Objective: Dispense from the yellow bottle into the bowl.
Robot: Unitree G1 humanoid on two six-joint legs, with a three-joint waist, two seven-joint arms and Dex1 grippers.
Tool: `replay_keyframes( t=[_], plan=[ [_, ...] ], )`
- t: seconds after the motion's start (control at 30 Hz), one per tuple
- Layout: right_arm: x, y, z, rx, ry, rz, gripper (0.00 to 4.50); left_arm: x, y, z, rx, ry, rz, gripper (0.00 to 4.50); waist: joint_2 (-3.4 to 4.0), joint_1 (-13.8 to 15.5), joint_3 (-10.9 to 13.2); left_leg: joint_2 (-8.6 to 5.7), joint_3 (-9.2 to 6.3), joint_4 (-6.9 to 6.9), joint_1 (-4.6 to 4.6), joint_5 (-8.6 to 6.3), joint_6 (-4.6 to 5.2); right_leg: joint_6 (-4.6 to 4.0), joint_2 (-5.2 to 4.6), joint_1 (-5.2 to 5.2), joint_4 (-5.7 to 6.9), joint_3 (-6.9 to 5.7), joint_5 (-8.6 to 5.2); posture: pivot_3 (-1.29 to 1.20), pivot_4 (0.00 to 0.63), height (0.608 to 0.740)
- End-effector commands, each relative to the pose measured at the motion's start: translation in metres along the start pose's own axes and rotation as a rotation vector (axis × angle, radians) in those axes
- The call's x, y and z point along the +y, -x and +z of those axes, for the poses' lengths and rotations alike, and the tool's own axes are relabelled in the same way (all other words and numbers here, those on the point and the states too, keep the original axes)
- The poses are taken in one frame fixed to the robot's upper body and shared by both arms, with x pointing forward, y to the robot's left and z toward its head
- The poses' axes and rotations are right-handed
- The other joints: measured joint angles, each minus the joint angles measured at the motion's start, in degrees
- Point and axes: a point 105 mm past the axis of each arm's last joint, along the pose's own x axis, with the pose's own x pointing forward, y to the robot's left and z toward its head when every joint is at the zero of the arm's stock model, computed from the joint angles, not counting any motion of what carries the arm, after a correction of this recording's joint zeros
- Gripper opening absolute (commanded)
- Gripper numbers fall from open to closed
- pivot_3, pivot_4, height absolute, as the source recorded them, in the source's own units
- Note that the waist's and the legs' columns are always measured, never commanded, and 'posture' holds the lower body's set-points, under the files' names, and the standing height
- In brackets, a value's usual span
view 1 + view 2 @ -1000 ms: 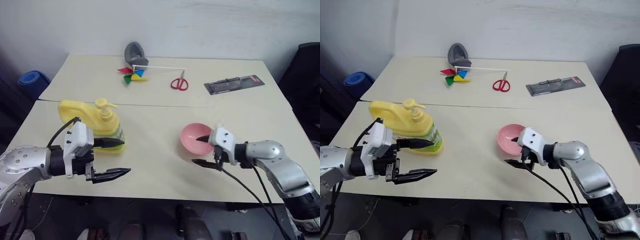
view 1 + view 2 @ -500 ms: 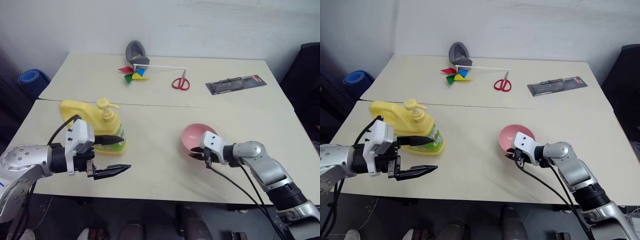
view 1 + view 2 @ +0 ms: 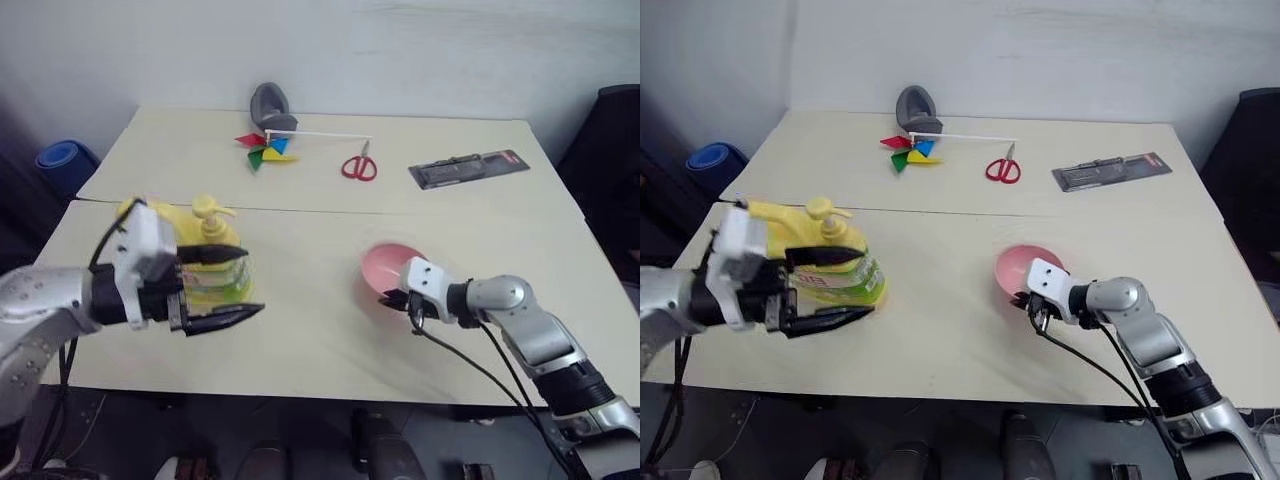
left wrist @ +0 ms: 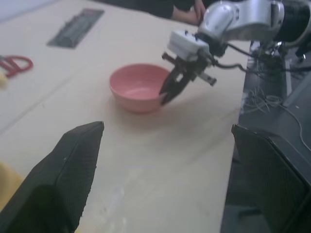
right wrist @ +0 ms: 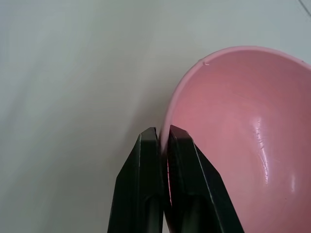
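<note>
Pink bowl (image 5: 243, 131) rim between the right gripper's (image 5: 163, 137) closed fingers (image 5: 146, 160).

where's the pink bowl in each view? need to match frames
Left eye: bowl right of centre, near table edge.
Right eye: centre-right, same spot.
Left wrist: upper centre, beyond the left gripper's fingers.
Right wrist: right half.
Shared landmark: right gripper, shut on the bowl's rim.

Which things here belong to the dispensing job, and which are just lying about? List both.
Job: yellow bottle; pink bowl, its rim pinched by the right claw; left claw, open by the bottle.
Lying about: scissors; pinwheel; black packet.
</note>
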Motion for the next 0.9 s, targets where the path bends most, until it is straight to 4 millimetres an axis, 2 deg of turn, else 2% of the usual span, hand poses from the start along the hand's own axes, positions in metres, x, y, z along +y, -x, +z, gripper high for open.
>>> replay_keyframes(
  t=[0.03,0.1,0.2,0.27,0.37,0.47,0.53,0.57,0.67,0.77,0.9],
  plan=[
    [-0.01,0.008,0.036,-0.087,0.062,0.02,0.06,0.005,0.01,0.031,-0.059,-0.035,0.018,4.5,0.01,0.0,0.0,0.01,-0.01,-0.01,-0.01,0.0,-0.01,0.0,0.02,-0.03,0.01,-0.01,0.0,0.0,0.15,0.74],
    [-0.009,0.01,0.043,-0.095,0.083,0.049,0.06,0.006,0.013,0.043,-0.085,-0.039,0.019,4.5,0.01,0.2,0.0,0.04,-0.07,-0.04,-0.02,0.04,-0.08,0.0,0.04,-0.04,-0.01,-0.08,0.0,0.0,0.15,0.74],
    [-0.015,0.007,0.074,-0.122,0.172,0.088,0.06,0.015,0.028,0.082,-0.186,-0.061,0.052,4.5,-0.07,0.2,0.1,0.03,-0.1,-0.03,-0.08,0.09,-0.17,-0.03,0.03,-0.04,-0.03,-0.12,-0.02,0.0,0.15,0.74],
    [-0.014,0.003,0.093,-0.134,0.228,0.136,0.06,0.022,0.036,0.094,-0.184,-0.084,0.093,4.5,-0.1,0.0,0.2,-0.01,-0.1,0.07,-0.22,0.12,-0.22,0.03,0.01,-0.17,-0.01,-0.11,0.02,0.0,0.15,0.74],
    [-0.012,-0.004,0.121,-0.136,0.323,0.201,0.06,0.038,0.052,0.097,-0.142,-0.105,0.176,4.5,-0.08,0.0,0.3,-0.04,0.04,-0.1,-0.09,0.11,-0.23,0.0,0.0,-0.27,0.03,-0.15,0.0,0.0,0.15,0.74],
    [-0.014,-0.014,0.148,-0.14,0.39,0.252,0.06,0.054,0.066,0.089,-0.082,-0.11,0.234,4.5,-0.07,-0.3,0.3,-0.04,0.38,-0.13,-0.34,0.12,-0.27,-0.02,-0.04,-0.89,0.38,-0.42,-0.01,0.0,0.15,0.74],
    [-0.013,-0.02,0.159,-0.132,0.432,0.287,0.06,0.063,0.072,0.086,-0.082,-0.106,0.252,4.5,-0.06,-0.4,0.3,-0.04,0.75,-0.12,-0.42,0.14,-0.32,-0.04,-0.06,-1.0,0.43,-0.66,-0.02,0.0,0.15,0.74],
    [-0.011,-0.023,0.163,-0.124,0.456,0.307,0.0,0.068,0.074,0.085,-0.092,-0.097,0.262,4.09,-0.05,-0.4,0.3,0.01,0.74,-0.08,-0.47,0.12,-0.38,-0.1,-0.09,-1.01,0.44,-0.9,-0.05,0.0,0.15,0.74],
    [-0.002,-0.029,0.17,-0.111,0.52,0.38,0.0,0.079,0.078,0.081,-0.114,-0.076,0.275,3.34,-0.06,-0.1,0.3,0.05,0.65,0.07,-0.87,0.1,-0.42,-0.12,-0.15,-1.3,0.5,-1.22,-0.07,0.0,0.15,0.74],
    [0.009,-0.039,0.185,-0.136,0.556,0.419,0.0,0.082,0.067,0.073,-0.112,-0.065,0.24,2.41,-0.08,-0.1,0.3,0.0,0.88,0.09,-1.01,0.08,-0.45,-0.12,-0.32,-1.58,0.66,-1.52,-0.06,0.0,0.15,0.74],
    [0.011,-0.044,0.199,-0.148,0.589,0.428,0.0,0.082,0.054,0.064,-0.105,-0.057,0.203,1.14,-0.08,-0.7,0.3,-0.06,1.27,0.11,-1.1,0.08,-0.44,-0.14,-0.67,-1.86,0.83,-2.05,-0.06,0.0,0.15,0.74]
  ],
)
